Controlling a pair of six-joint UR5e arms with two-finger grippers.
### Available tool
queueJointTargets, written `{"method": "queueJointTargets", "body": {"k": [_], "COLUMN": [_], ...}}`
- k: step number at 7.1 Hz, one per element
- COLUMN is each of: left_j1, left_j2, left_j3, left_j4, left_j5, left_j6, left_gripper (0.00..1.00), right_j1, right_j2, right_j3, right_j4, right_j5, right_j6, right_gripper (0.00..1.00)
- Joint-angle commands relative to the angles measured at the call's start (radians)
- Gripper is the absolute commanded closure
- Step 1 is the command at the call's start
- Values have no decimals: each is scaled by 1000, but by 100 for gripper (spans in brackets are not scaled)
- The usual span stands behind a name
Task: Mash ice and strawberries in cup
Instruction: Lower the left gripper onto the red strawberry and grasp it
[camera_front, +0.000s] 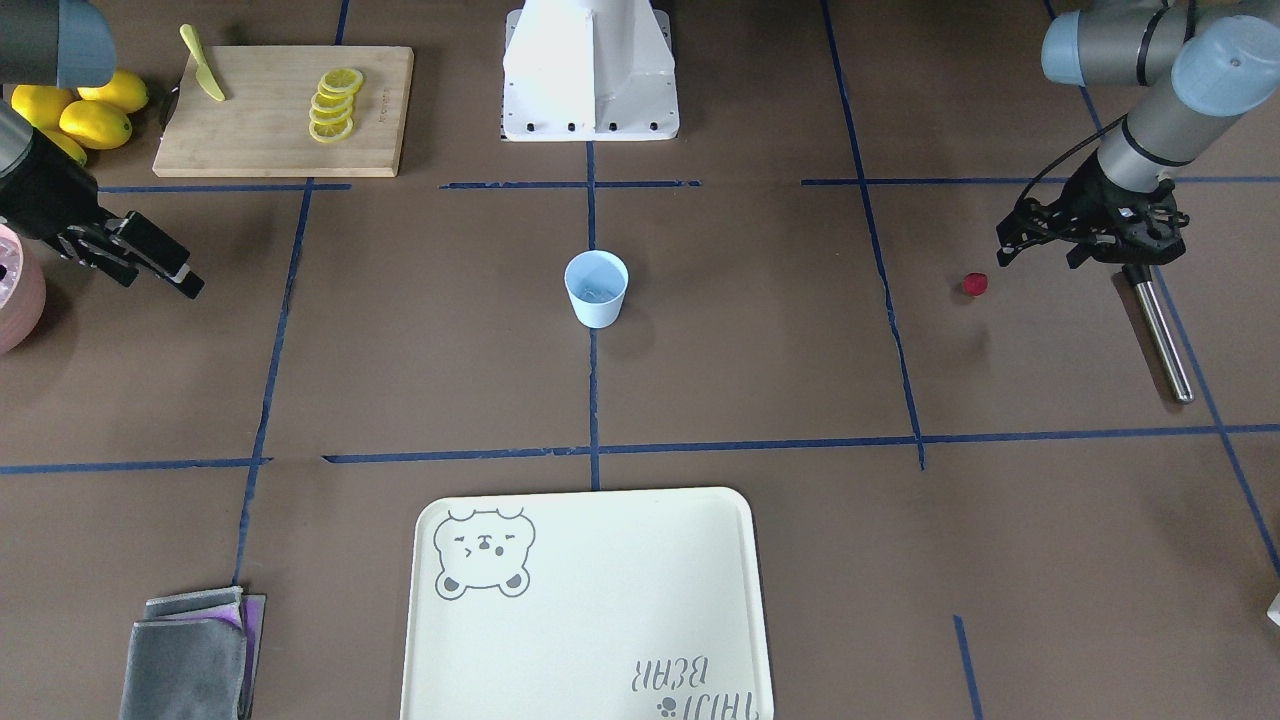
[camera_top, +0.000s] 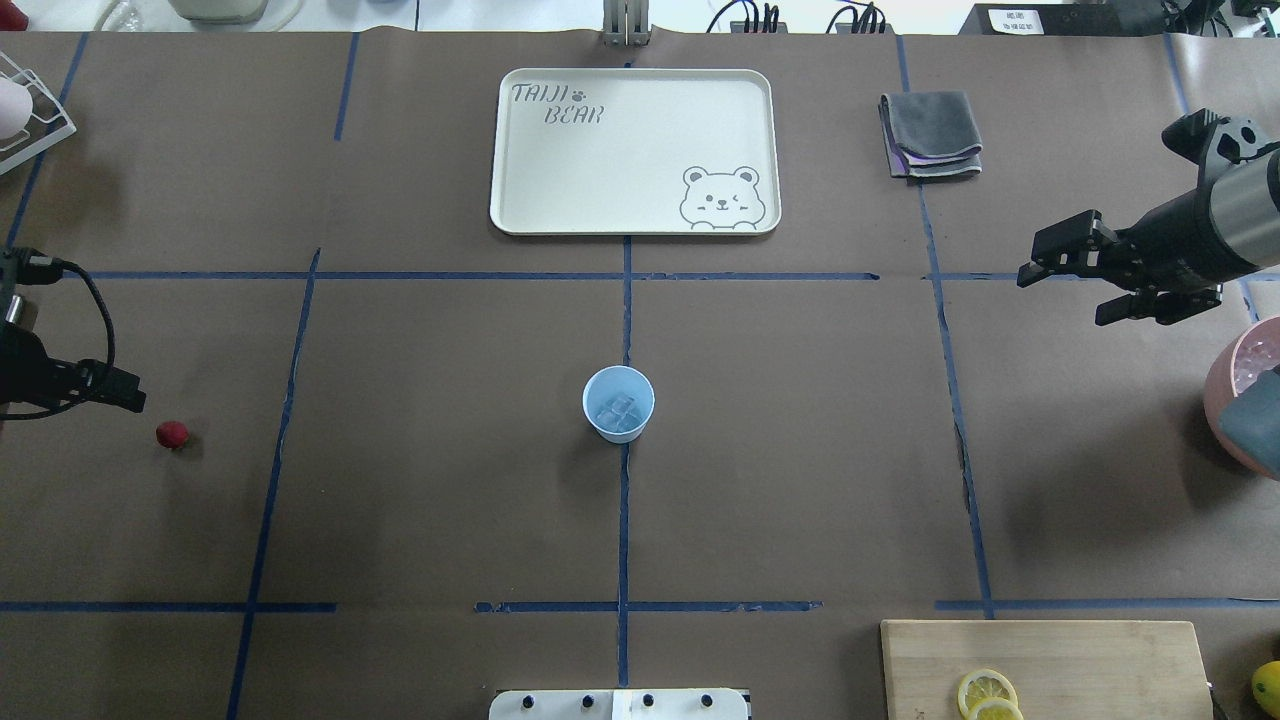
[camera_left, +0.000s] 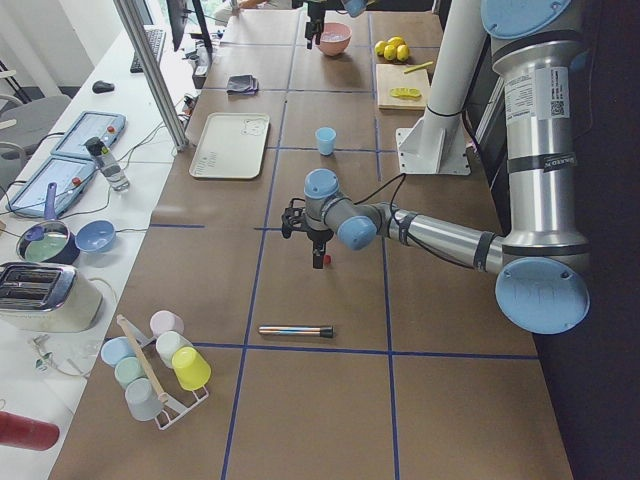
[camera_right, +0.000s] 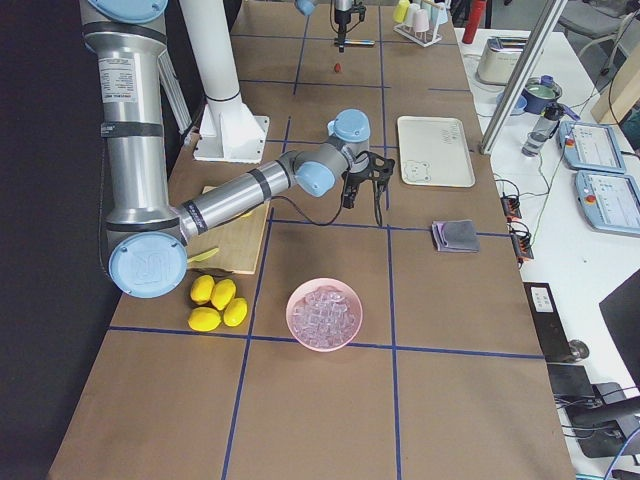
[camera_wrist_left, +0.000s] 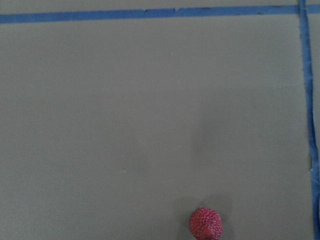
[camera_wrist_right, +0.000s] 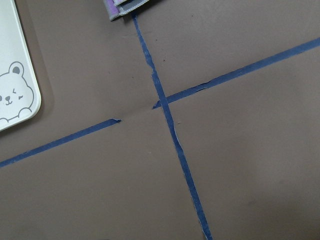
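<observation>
Silver tube arms (camera_left: 530, 210), pale blue joint caps (camera_left: 541, 297), black left gripper (camera_front: 1038, 255) and right gripper (camera_top: 1062, 298), black cable (camera_top: 105, 310), barcode sticker (camera_left: 556, 105), white bolted pedestal (camera_front: 590, 70).

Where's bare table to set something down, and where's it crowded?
Free: the squares on both sides of the cup, toward the strawberry and toward the pink bowl; the tray is bare too. Crowded: the corner with cutting board, lemons and pink bowl.

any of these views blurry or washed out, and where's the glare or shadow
Left wrist view: washed-out and grainy, strawberry soft at the bottom edge; overhead view: even light, faint shadow by the cup; front-facing view: bright highlight along the metal rod; right wrist view: crisp tape lines.
</observation>
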Motion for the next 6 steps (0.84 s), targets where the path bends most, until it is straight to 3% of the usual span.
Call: {"method": "queueJointTargets", "body": {"k": [1, 6], "left_j1": [120, 145], "left_j2": [-43, -46], "left_j3": [59, 96], "left_j4": [-90, -101], "left_j5": [116, 137], "left_j6": [-172, -174], "left_gripper": [0, 0], "right_j1": [-1, -1], "right_j2": [1, 3], "right_j3": [-1, -1], "right_j4": [0, 0], "right_j5": [0, -2], "right_j6": [0, 1], "right_gripper": [0, 0]}}
